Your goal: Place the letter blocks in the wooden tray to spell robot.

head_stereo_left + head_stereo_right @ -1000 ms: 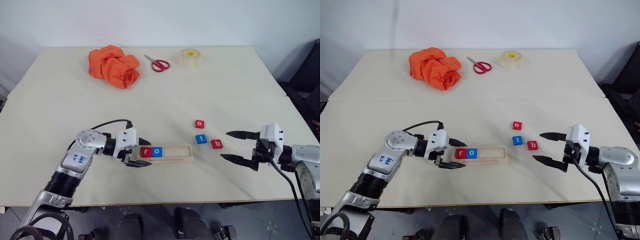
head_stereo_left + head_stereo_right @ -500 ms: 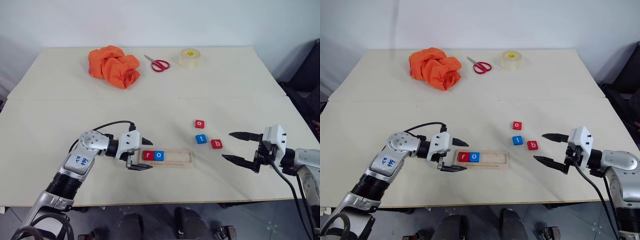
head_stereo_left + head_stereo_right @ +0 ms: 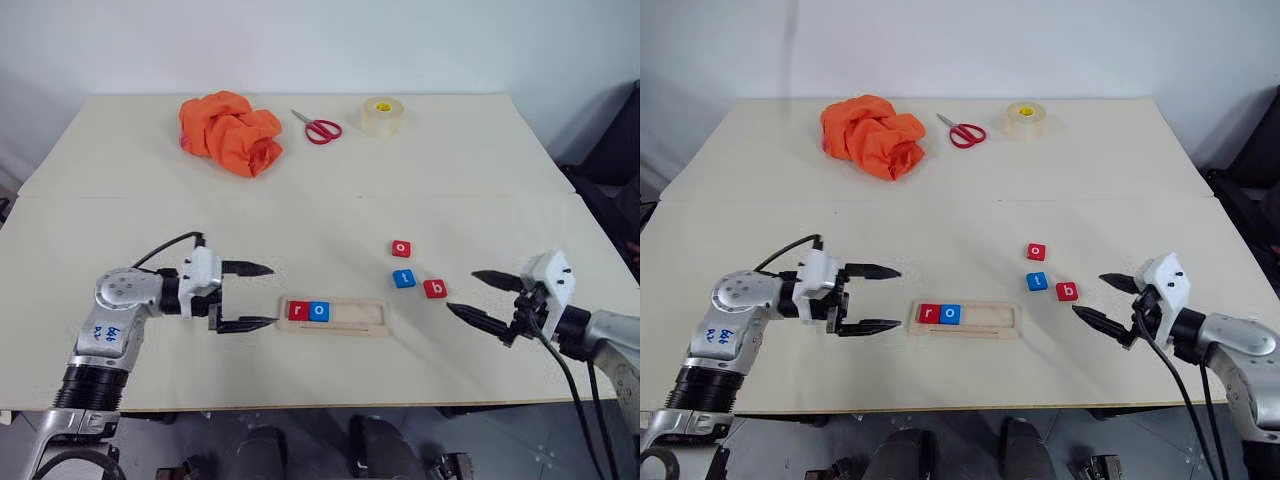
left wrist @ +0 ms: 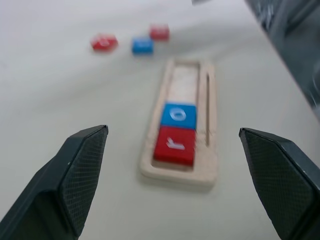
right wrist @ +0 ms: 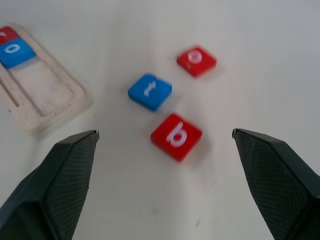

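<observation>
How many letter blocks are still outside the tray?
3: red o, blue t and red b, loose on the table to the right of the wooden tray, near the right pincer. None looks hidden.

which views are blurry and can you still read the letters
Left wrist view: soft overall; the r block and the blue o block in the wooden tray stay readable, the far blocks do not. Right wrist view: sharper; the b block, t block and red o block read clearly.

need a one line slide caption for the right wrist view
Open right end effector faces the loose red b block, blue t block and red o block.
</observation>
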